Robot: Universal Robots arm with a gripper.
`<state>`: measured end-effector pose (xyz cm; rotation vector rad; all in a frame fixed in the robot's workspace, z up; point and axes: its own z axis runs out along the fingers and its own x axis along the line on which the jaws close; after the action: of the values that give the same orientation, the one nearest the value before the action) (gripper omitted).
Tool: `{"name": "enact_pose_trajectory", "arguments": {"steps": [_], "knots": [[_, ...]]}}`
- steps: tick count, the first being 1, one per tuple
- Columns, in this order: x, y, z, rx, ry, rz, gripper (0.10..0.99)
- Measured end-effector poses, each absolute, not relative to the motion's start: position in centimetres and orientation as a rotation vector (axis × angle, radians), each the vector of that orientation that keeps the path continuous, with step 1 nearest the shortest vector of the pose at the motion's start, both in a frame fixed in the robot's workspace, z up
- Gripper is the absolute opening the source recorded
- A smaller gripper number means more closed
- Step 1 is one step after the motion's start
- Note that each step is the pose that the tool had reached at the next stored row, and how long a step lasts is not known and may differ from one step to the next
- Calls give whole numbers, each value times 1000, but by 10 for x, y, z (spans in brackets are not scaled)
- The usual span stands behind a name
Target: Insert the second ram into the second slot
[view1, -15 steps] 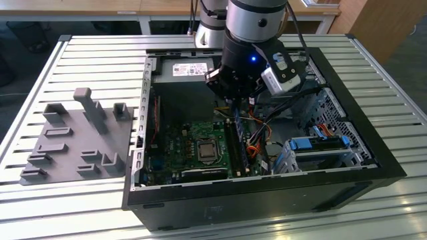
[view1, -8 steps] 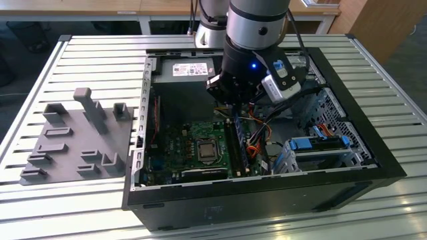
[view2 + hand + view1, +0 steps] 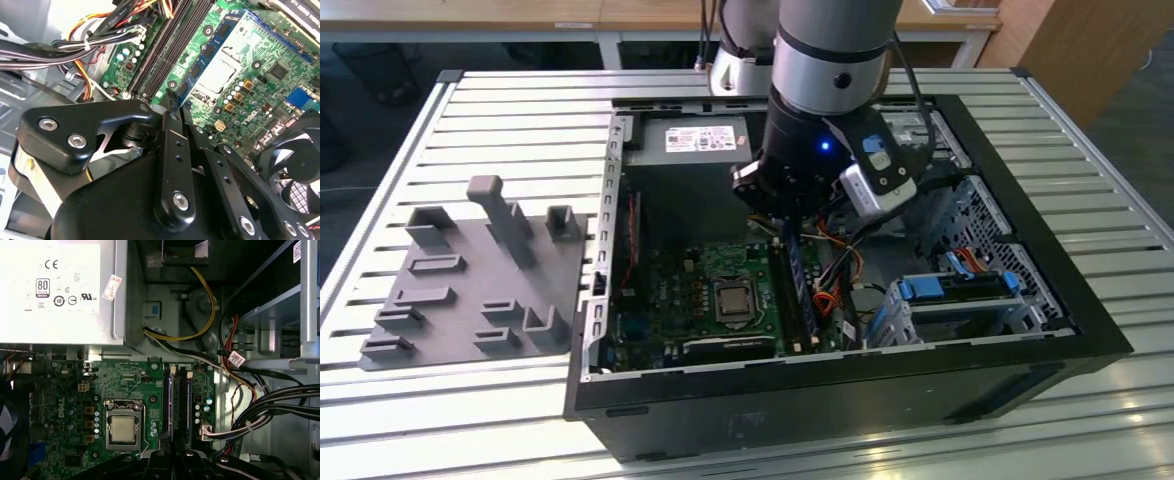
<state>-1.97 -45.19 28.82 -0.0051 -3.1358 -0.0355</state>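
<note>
open: above processor socket (image 3: 122,429) | blocked: cable bundle (image 3: 285,399) beside memory slots (image 3: 179,405), power supply (image 3: 60,290) | fan (image 3: 295,165) side seemingly tight

A black open computer case (image 3: 854,425) is set on a slatted metal table (image 3: 520,90), a grey fixture plate (image 3: 567,275) at the exterior view's left.
</note>
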Motion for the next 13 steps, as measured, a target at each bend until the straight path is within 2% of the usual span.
{"name": "enact_pose_trajectory", "arguments": {"steps": [13], "knots": [[-20,-458,286,-16,-3134,-35,141]]}}
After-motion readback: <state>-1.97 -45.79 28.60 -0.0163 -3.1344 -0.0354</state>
